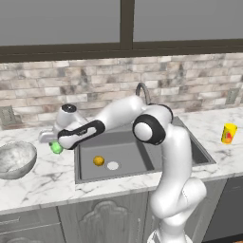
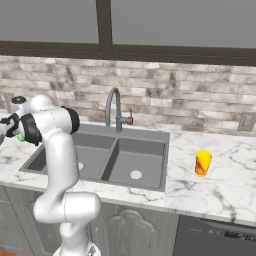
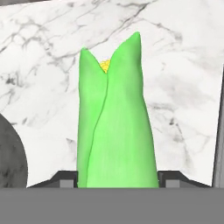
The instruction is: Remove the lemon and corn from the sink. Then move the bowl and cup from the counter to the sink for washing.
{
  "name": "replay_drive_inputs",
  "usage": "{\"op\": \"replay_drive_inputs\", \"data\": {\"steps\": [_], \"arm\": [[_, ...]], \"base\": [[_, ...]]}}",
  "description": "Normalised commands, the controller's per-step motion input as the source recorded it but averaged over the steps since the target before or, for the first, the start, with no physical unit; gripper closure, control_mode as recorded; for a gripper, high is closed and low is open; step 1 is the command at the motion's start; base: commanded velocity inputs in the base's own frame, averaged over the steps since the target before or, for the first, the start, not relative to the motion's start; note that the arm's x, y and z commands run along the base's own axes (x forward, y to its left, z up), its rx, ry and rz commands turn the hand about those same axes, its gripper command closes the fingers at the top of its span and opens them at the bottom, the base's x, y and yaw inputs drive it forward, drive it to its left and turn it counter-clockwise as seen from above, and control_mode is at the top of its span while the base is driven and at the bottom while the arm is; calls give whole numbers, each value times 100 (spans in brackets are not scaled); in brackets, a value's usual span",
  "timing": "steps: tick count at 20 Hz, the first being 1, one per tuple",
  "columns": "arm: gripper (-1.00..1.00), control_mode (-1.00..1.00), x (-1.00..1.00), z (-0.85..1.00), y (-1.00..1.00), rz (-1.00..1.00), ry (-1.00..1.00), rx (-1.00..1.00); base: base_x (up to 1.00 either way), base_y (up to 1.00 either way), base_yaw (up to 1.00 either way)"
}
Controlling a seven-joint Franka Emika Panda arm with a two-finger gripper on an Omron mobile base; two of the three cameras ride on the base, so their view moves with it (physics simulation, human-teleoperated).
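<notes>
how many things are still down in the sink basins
1: the lemon sits on the floor of the left basin of the sink, beside its drain. The right basin looks bare in the right base view, though the arm hides part of the left one.

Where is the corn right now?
The corn sits between the jaws over the marble counter, left of the sink and beside the bowl.
</notes>
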Motion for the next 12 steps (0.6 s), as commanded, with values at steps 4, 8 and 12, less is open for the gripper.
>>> {"op": "replay_drive_inputs", "data": {"steps": [4,8,12], "arm": [[100,-100,11,-18,7,0,7,0],[100,-100,10,-14,2,0,9,0],[100,-100,6,-16,2,0,9,0]], "base": [[0,0,0],[0,0,0],[0,0,0]]}}
